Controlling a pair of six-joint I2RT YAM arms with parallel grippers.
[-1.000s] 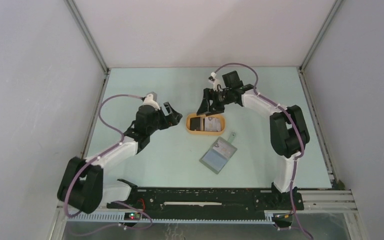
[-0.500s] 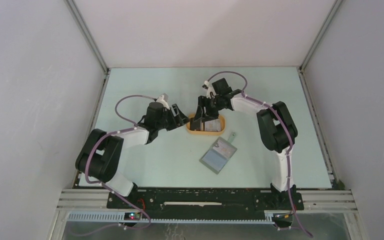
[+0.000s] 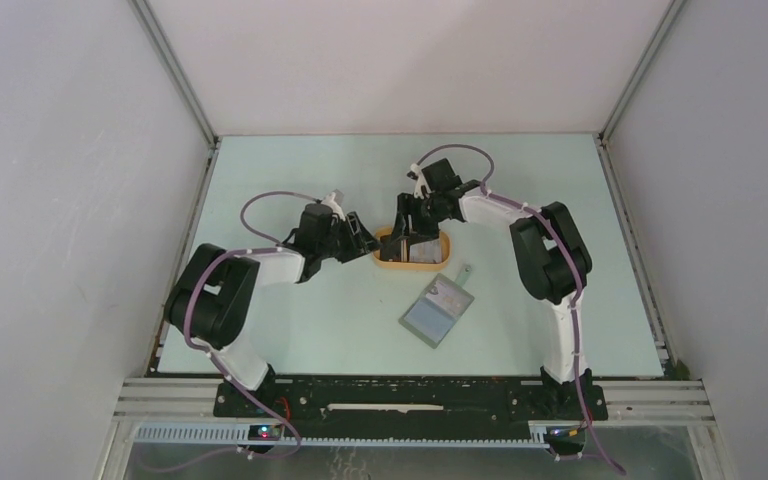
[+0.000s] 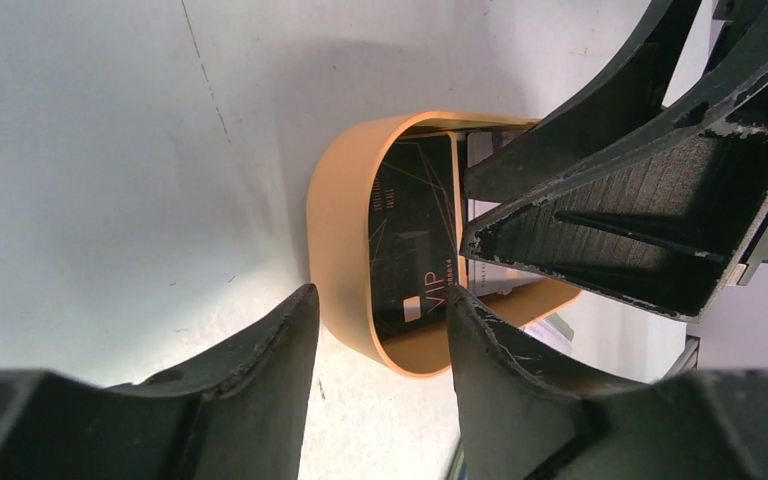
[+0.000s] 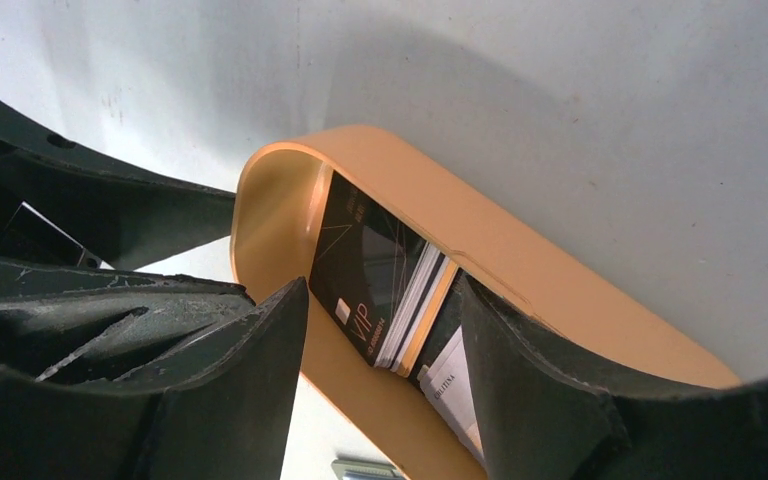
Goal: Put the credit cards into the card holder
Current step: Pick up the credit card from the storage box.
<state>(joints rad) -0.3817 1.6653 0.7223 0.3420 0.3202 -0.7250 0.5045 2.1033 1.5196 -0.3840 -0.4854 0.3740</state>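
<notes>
The credit cards lie in an orange oval tray (image 3: 438,262): a black VIP card (image 4: 412,235) on a stack with pale and tan edges (image 5: 418,300), and a whitish card (image 5: 452,385) beside it. My right gripper (image 3: 409,230) is open, lowered into the tray, its jaws (image 5: 385,325) straddling the stack. My left gripper (image 3: 367,241) is open at the tray's left end, its jaws (image 4: 375,335) either side of the end wall. The card holder (image 3: 437,310), a grey-green wallet with a snap tab, lies flat just in front of the tray.
The right gripper's dark fingers (image 4: 610,220) fill the upper right of the left wrist view, close to my left fingertips. White walls enclose the pale table (image 3: 290,320) on three sides. The arm bases sit on a black rail (image 3: 410,395) at the near edge.
My left gripper has moved right up to the tray's left end. My right gripper has come down into the tray. Tray and wallet have not moved.
</notes>
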